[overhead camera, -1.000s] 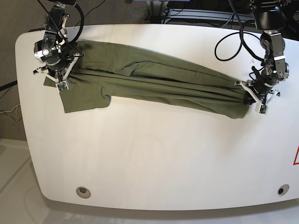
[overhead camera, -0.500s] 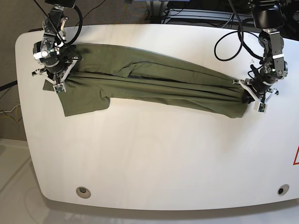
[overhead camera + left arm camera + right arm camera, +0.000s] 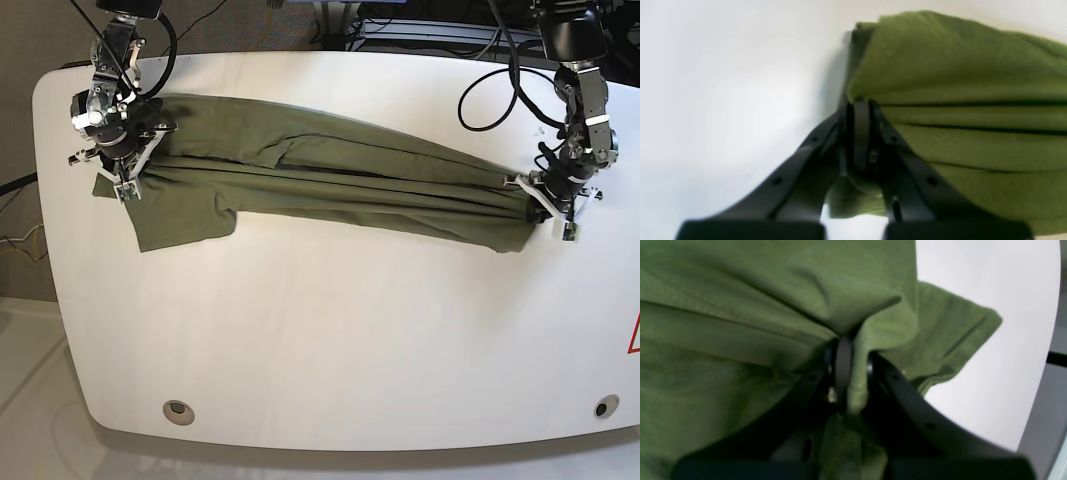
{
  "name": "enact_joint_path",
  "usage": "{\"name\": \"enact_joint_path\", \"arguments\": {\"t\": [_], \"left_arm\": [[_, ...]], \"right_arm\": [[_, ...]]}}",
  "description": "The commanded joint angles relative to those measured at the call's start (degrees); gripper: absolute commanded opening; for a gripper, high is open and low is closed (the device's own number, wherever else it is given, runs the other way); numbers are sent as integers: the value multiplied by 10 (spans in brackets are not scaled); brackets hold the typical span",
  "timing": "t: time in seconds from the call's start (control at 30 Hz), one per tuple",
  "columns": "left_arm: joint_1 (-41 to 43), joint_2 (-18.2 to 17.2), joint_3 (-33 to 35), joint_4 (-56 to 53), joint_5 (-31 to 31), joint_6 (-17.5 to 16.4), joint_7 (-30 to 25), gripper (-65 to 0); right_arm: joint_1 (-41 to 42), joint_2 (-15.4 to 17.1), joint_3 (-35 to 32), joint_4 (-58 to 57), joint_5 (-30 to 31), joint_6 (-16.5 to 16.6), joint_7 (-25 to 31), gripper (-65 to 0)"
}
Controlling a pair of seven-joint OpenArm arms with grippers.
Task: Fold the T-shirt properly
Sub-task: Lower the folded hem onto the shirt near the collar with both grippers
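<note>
Nearest the lens in the lower half of the base view: bare white table (image 3: pixel 330 340), nothing folded there yet. Farther up, across the middle of the frame, the T-shirt (image 3: pixel 330 185), drawn out into a long narrow band running from upper left down to centre right, gathered lengthwise in several pleats, with one sleeve lying flat below the band at left. At the band's end on the frame's right, the left gripper (image 3: pixel 548 205), fingers together and clamped on bunched cloth; in the left wrist view, pinched edge visible at the tips (image 3: pixel 860 110), layered folds trailing off to the right. At the far upper left, the right gripper (image 3: pixel 120 160), likewise clamped, a fold of fabric squeezed between the fingers in the right wrist view (image 3: pixel 853 373).

By judgement, an early to middle stage: cloth held at both ends and stretched, perhaps one lengthwise fold made, though loosely and with wrinkles. Left to do, apparently: laying the band flat, tucking the loose sleeve, folding end to end into a compact rectangle, releasing.
</note>
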Motion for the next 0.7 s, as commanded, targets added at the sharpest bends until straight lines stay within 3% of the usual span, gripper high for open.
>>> {"name": "enact_joint_path", "arguments": {"t": [0.0,0.67], "left_arm": [[-8,-15,-16,11,11,19,-8,-650],[15,-15,-43,0,11,19,-8,-650]], "right_arm": [[4,3,2,-3,-11,0,-26,-650],[52,-18,-11,-4,-11,2,-26,-650]]}}
